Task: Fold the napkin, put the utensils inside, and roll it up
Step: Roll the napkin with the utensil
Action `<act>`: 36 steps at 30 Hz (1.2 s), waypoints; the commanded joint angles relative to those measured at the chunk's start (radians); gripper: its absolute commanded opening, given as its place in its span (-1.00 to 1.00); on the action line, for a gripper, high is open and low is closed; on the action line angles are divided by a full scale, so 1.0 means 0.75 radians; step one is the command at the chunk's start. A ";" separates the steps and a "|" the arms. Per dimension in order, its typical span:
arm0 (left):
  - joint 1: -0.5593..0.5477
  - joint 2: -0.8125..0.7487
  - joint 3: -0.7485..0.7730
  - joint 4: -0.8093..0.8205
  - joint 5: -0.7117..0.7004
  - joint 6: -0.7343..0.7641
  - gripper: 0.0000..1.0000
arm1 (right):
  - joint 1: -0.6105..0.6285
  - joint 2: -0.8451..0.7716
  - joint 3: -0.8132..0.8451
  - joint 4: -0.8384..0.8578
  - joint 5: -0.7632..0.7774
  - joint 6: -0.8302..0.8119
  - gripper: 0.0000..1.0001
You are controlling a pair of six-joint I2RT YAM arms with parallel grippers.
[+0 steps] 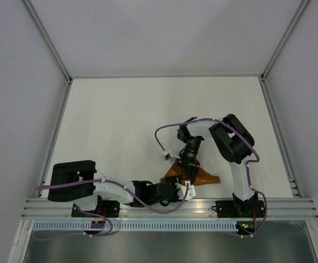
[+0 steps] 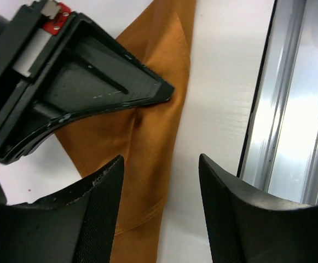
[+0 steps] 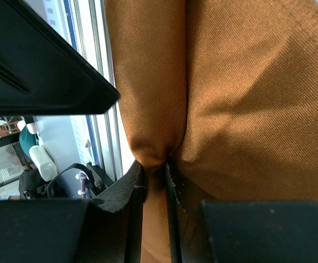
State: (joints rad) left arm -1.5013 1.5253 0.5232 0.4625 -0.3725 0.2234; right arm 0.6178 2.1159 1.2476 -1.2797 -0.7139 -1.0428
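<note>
The rust-orange satin cloth napkin [image 1: 203, 177] lies gathered into a small, pointed, roughly triangular shape on the white table [image 1: 120, 126]. It sits close to the near edge, just beyond the ribbed aluminium rail [image 1: 148, 207] that carries both arm bases. The right gripper [image 3: 154, 163] points down onto the napkin's middle. In the right wrist view its 2 black fingers are pressed together on a raised ridge of the cloth, which swells above the pinch into 2 smooth lobes.

The left gripper [image 2: 159, 164] reaches in low from the left along the rail. Its 2 textured fingers stand wide apart, holding nothing, with a strip of napkin and bare table showing in the gap. Whether they touch the cloth cannot be told.

The 2 grippers crowd each other. In the left wrist view the right gripper's black body fills the upper left and covers part of the napkin, its tip meeting the cloth where a crease begins. In the right wrist view 1 of the left gripper's fingers [image 3: 38, 66] cuts across the upper left, hiding part of the rail.

From above, both wrists and a looping purple cable [image 1: 164, 131] hide much of the napkin, leaving its right point and a sliver at the left in sight. Pale grey walls [image 1: 16, 82] stand on 3 sides of the table
</note>
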 commanded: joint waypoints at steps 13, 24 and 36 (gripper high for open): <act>0.089 0.247 0.100 0.128 0.139 0.160 0.24 | 0.009 0.050 -0.025 0.354 0.244 -0.052 -0.99; 0.130 0.333 0.137 -0.003 0.319 0.058 -0.66 | 0.007 0.040 0.005 0.356 0.230 -0.029 -0.95; 0.294 0.290 0.102 -0.040 0.611 -0.140 -0.95 | -0.093 -0.268 0.042 0.432 0.158 0.189 -0.05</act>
State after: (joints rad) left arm -1.3148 1.7206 0.6296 0.5499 -0.0498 0.2268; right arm 0.5987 2.0022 1.2461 -1.1824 -0.6361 -0.9390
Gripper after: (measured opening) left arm 0.270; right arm 0.456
